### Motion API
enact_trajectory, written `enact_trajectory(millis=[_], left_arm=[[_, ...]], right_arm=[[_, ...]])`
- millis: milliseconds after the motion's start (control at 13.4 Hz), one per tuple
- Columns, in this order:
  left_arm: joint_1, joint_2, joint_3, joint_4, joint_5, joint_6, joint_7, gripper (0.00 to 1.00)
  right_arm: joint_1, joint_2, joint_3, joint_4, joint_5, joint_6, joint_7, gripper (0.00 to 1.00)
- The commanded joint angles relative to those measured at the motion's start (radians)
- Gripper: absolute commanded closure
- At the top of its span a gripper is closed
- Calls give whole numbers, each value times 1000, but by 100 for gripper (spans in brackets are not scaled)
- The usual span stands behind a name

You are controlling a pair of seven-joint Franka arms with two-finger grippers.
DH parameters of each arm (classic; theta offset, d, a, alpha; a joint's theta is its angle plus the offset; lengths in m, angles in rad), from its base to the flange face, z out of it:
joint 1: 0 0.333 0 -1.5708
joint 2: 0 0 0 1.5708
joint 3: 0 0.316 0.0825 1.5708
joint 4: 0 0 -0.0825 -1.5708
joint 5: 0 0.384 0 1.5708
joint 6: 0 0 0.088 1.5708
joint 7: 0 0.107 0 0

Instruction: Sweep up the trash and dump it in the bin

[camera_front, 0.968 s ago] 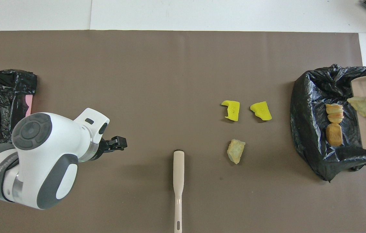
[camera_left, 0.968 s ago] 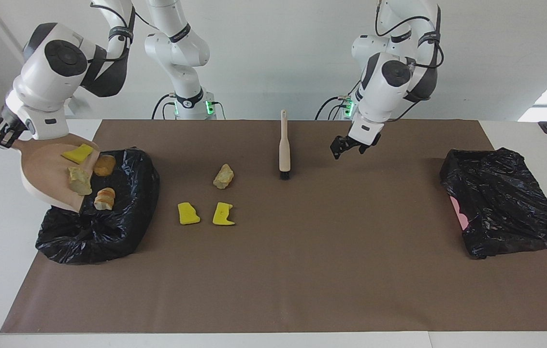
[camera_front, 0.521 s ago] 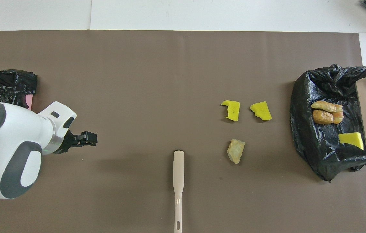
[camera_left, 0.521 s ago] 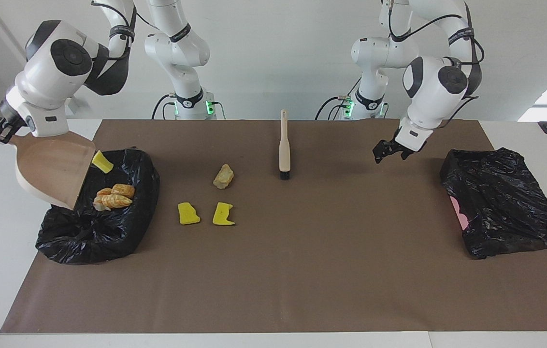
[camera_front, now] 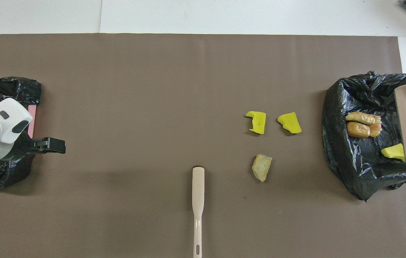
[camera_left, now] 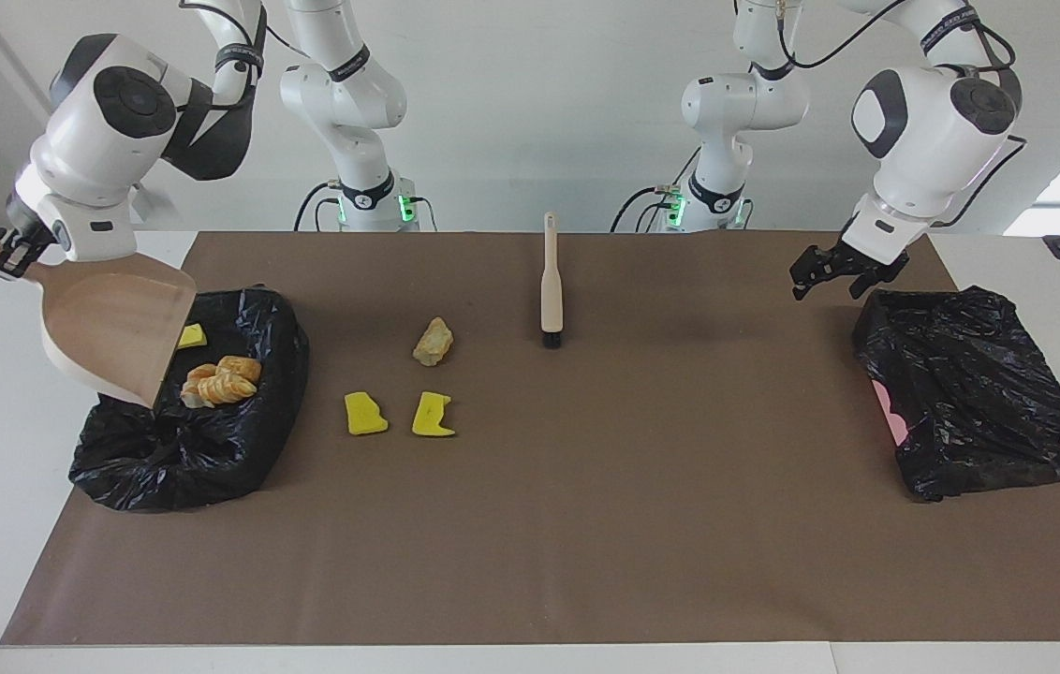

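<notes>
Dustpan (camera_left: pixel 113 328) tilted over black bin bag (camera_left: pixel 202 440), handle clamped in right gripper (camera_left: pixel 10 257). Orange lumps (camera_left: pixel 221 382) and one yellow scrap (camera_left: pixel 192 334) lie in bag. Two yellow scraps (camera_left: pixel 399 414) and beige lump (camera_left: pixel 434 341) on mat, brush (camera_left: pixel 551 281) at their 2 o'clock in the facing view. Left gripper (camera_left: pixel 834 273), jaws spread, empty, hangs by second bag (camera_left: pixel 970 388).

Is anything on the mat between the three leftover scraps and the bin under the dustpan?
Nothing visible: bare mat separates the two yellow scraps and the beige lump from the bin.
</notes>
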Motion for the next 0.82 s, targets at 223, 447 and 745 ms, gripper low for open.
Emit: enact_trajectory(millis=[223,447,745], left_arm=[[9,7,-9,228,24,-229,9,0],[9,-2,-9,319,24,-261,6,0],[0,5,-18,405,25,-297,-5,0]], right_arm=[[-6,-14,9,-7,320,-8,-13,100],[-5,-11,10,-33,476,-8,-5,100],[83,44,10,-47,596,-4,134,100]])
